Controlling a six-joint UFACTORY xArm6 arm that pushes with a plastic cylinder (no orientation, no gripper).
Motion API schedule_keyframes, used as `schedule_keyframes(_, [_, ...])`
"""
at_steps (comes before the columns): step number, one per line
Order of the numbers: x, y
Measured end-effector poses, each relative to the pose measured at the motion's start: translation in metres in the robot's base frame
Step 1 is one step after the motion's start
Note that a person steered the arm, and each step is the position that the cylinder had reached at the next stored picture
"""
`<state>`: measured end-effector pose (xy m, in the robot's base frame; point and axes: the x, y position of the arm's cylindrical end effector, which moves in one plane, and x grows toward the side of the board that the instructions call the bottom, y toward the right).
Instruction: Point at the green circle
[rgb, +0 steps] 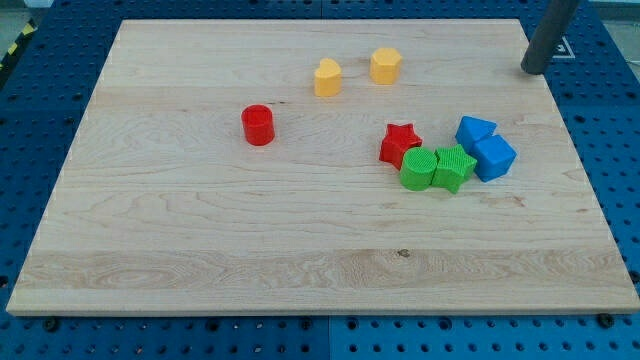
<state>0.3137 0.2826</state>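
Tip (533, 70) well apart from green circle (417, 170).

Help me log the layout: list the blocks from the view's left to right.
Red cylinder → yellow heart-like block → yellow hexagon → red star → green circle → green star → blue triangle → blue cube → my tip.

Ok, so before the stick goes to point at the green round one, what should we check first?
1. Green circle in plain sight on the board: ok.
2. My tip visible, at the view's top right, clear of every block: ok.
3. Tip at the green circle yet: not ok, it is far off.
4. Straight way in: not ok, the blue blocks sit between.
5. Room around the target: not ok, the red star and green star crowd it.
6. Way in from the view's bottom: ok, bare wood.
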Motion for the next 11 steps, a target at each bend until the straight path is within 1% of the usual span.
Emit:
schedule_keyframes(2, [0.062,0.0])
schedule_keyframes(3, [0.111,-0.002])
schedule_keyframes(4, [0.175,-0.003])
schedule_keyframes(5, [0.216,-0.034])
schedule_keyframes(6, [0.239,-0.111])
schedule_keyframes(7, [0.234,-0.21])
schedule_keyframes(8, [0.195,-0.223])
schedule_keyframes(9, [0.184,-0.223])
schedule_keyframes(11, [0.184,-0.172])
